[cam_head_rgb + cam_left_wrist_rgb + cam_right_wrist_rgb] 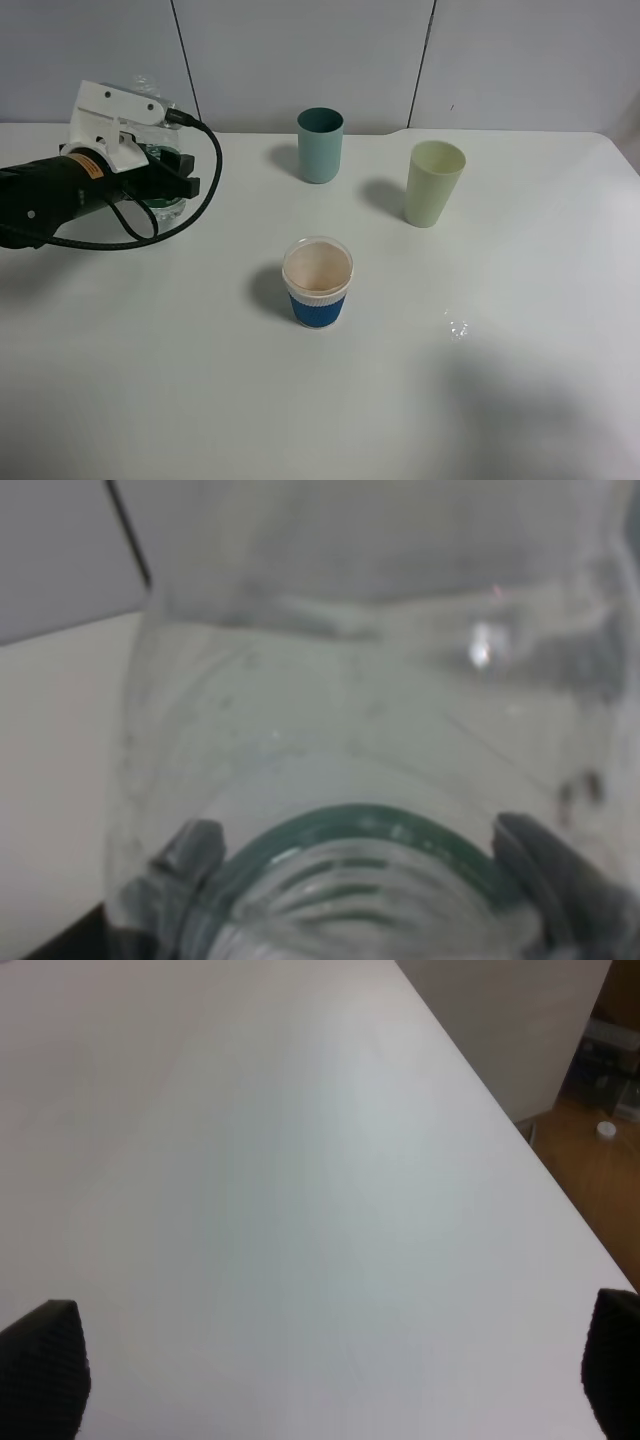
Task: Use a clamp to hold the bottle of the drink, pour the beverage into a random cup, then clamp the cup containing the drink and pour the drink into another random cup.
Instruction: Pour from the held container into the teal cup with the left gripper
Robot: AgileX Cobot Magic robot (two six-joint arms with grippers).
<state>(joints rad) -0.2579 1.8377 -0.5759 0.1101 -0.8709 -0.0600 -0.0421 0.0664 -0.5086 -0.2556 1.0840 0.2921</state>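
A clear plastic bottle [163, 208] with a green band stands at the far left of the white table. My left gripper [178, 178] is around it. In the left wrist view the bottle [380, 730] fills the frame, and the left gripper [360, 855] has a finger pressed on each side of it. A teal cup [320, 145] stands at the back centre. A pale green cup [434, 183] stands to its right. A paper cup with a blue sleeve [318, 283] stands in the middle and looks empty. My right gripper [330, 1380] is open over bare table and is out of the exterior view.
A small clear droplet or speck [457, 327] lies on the table to the right of the blue-sleeved cup. The table's edge [520, 1130] and the wooden floor beyond it show in the right wrist view. A grey wall stands behind the table.
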